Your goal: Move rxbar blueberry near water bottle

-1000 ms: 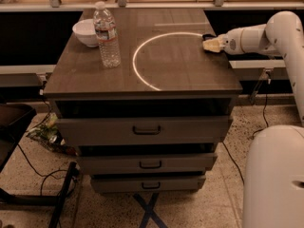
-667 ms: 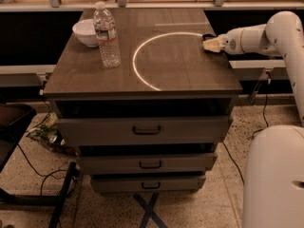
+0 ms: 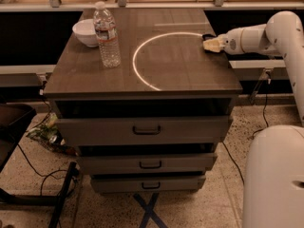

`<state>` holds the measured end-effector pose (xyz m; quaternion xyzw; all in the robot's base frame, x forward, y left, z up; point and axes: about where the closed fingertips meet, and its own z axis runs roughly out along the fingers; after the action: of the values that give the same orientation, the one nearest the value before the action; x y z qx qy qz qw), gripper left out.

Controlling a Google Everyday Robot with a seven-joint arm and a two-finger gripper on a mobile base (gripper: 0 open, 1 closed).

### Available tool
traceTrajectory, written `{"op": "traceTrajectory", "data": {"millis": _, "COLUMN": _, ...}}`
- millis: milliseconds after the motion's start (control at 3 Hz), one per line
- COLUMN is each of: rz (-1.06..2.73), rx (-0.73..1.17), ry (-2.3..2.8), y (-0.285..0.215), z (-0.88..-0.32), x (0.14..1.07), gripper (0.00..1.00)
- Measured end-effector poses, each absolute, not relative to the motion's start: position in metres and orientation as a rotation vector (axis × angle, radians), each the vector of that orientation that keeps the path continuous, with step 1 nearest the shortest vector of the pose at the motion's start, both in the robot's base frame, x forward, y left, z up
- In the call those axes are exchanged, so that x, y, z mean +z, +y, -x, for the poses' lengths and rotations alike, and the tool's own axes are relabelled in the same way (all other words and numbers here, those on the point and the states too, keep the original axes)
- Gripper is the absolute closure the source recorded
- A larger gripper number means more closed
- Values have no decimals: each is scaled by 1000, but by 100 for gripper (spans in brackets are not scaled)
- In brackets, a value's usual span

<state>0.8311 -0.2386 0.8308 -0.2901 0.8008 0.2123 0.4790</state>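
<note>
The water bottle point(image 3: 108, 36) stands upright at the left of the cabinet top point(image 3: 166, 75). It is clear and ribbed, with a white cap and a label band. My gripper point(image 3: 210, 43) reaches in from the right and sits low over the top's right edge, far from the bottle. A small dark thing point(image 3: 207, 36) shows at the gripper's far side; it looks like the rxbar blueberry, mostly hidden by the gripper. I cannot tell whether the gripper holds it.
A small white bowl point(image 3: 85, 31) sits just left of and behind the bottle. A bright ring of light point(image 3: 137, 65) lies on the top's middle. Three shut drawers point(image 3: 142, 128) are below. My white base point(image 3: 275, 175) stands at the lower right.
</note>
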Motion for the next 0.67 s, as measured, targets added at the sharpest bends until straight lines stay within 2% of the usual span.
{"op": "traceTrajectory", "data": {"millis": 667, "rz": 709, "rx": 518, "ry": 1955, "y": -239, "z": -831, "x": 831, "gripper": 100}}
